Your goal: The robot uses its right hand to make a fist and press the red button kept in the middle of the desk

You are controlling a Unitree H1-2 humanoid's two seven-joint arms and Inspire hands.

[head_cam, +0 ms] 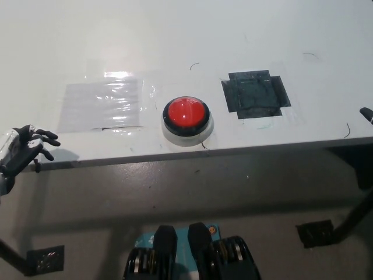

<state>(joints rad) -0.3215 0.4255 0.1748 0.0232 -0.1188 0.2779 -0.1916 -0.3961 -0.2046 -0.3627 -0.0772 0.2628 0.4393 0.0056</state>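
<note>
A round red button (186,114) on a black ring and white base sits near the front edge of the white desk (175,46), about the middle. Only a small black tip of my right hand (366,115) shows at the picture's right edge, far to the right of the button; its state cannot be seen. My white left hand (23,153) rests at the lower left by the desk's front edge, its dark fingers loosely spread and holding nothing.
A clear tape patch (102,105) lies left of the button and a dark tape patch (255,94) lies right of it. The desk's front edge (233,149) runs just below the button, with grey floor beneath.
</note>
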